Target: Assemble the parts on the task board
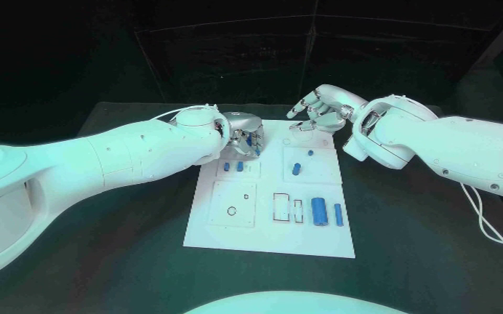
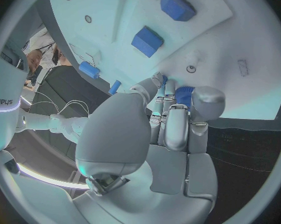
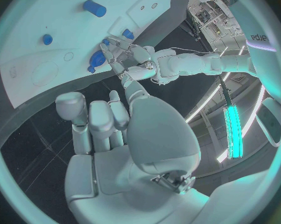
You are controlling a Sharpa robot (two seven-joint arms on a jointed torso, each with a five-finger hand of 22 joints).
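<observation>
One white task board [image 1: 210, 238] lies in the middle of the black table [image 1: 419, 256], and two hands work at its far end. The left hand [image 1: 243, 135] is down over the board's far-left corner with its fingers [image 2: 176, 124] curled in; the left wrist view shows a small blue part [image 2: 185, 94] caught between the fingertips and the thumb, just above the white surface. Just near of that hand, two small blue parts [image 1: 232, 166] sit side by side on the left panel of the board. Toward the middle, one blue part [image 1: 298, 167] lies on the right panel with a tiny blue piece [image 1: 310, 152] just beyond it. Along the near-right area, a fat blue cylinder [image 1: 318, 210] and a slimmer blue rod [image 1: 339, 214] lie parallel, next to two empty outlined slots [image 1: 288, 208]; a round recess [image 1: 232, 211] on the near-left panel holds nothing. The right hand [image 1: 325, 110] hovers over the board's far-right corner, fingers [image 3: 93, 122] loosely bent and apart, holding nothing.
</observation>
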